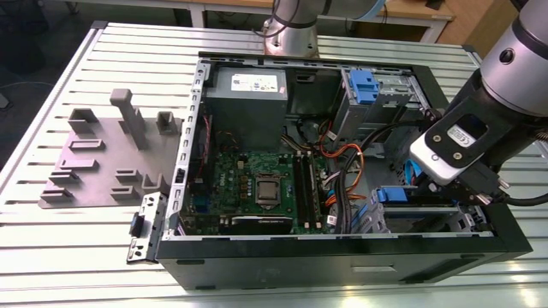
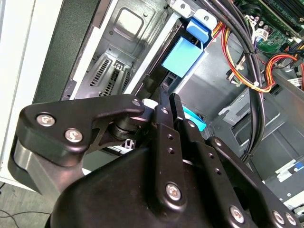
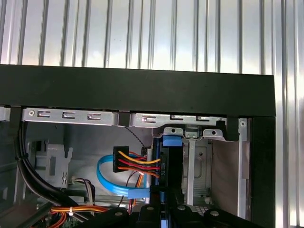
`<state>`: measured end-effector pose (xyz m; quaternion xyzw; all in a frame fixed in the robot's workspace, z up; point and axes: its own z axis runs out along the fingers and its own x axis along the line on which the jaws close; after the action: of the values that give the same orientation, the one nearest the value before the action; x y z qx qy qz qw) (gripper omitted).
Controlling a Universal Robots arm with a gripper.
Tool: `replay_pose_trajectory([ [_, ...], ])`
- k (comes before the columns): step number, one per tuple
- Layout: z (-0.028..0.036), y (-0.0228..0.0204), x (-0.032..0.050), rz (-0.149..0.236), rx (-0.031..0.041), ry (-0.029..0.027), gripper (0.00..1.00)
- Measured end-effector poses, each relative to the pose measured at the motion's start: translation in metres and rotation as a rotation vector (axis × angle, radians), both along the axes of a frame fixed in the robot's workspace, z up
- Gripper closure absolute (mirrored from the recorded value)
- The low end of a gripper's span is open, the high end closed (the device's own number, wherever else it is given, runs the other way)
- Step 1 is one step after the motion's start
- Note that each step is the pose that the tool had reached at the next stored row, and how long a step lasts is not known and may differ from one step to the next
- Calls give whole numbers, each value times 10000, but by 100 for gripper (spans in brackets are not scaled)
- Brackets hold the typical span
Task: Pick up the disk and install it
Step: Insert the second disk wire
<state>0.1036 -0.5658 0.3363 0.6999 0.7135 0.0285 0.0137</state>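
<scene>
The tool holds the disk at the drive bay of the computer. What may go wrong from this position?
1. In the first wrist view, the coloured power wires and the blue flat cable lie right beside the disk. They might get caught or pinched if it goes deeper.
2. The disk stands on edge, close to the grey metal bay. If it tilts a little in the tool, its blue frame may jam against the metal.

The arm reaches down from the exterior view's right, wrist angled inward. Its gripper [image 2: 166, 102] points downward, black fingers [image 2: 164, 111] drawn close together, nearly parallel.
</scene>
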Motion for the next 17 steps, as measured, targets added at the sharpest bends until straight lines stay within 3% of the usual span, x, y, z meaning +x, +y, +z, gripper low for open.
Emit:
replay_pose_trajectory([
  [3, 13, -2, 0, 0, 15, 0, 84],
  [4, 12, -2, 0, 0, 57, 1, 84],
  [7, 11, -9, 0, 0, 312, 0, 84],
  [9, 11, -26, 0, 0, 399, 0, 84],
  [13, 8, -59, 0, 0, 423, 0, 84],
  [17, 4, -64, 0, 0, 443, 0, 84],
])
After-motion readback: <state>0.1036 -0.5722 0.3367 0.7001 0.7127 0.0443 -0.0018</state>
